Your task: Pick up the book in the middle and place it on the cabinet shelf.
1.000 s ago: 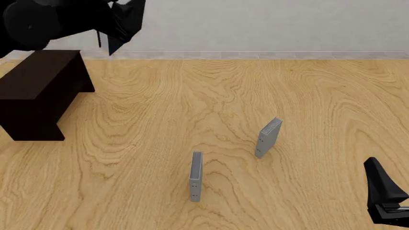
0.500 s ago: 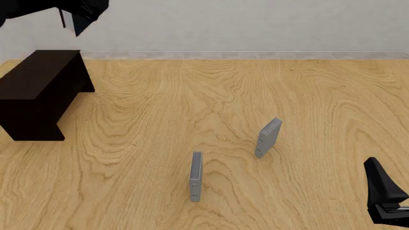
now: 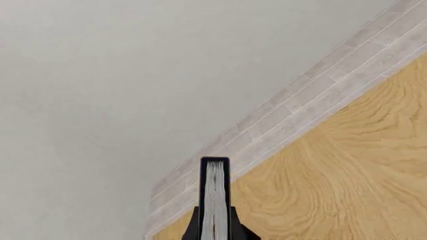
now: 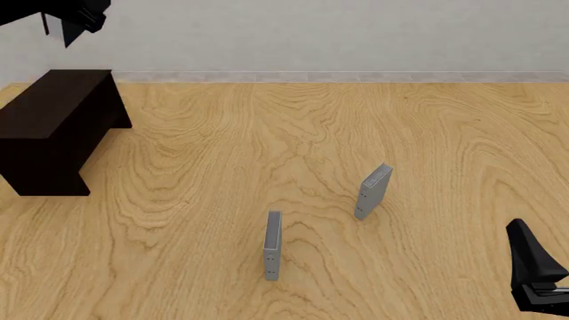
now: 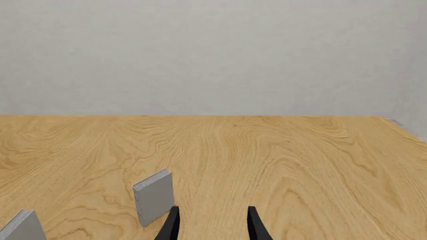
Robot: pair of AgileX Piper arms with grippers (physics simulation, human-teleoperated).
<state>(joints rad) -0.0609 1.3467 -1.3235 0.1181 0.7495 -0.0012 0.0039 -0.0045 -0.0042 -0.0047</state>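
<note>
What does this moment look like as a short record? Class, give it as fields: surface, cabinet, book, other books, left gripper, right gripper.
surface: wooden table
cabinet shelf: dark, far left, flat top bare
book: black, held between the left gripper's fingers, up in the air
other books: two grey books, upright on the table
left gripper: shut on the book
right gripper: open, empty, low at near right

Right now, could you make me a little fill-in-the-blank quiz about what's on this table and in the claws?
1. The left claw is shut on the black ____.
2. ____ grey books stand upright on the table.
3. The right claw holds ____.
4. The top of the dark cabinet carries ____.

Missing words: book; Two; nothing; nothing
</note>
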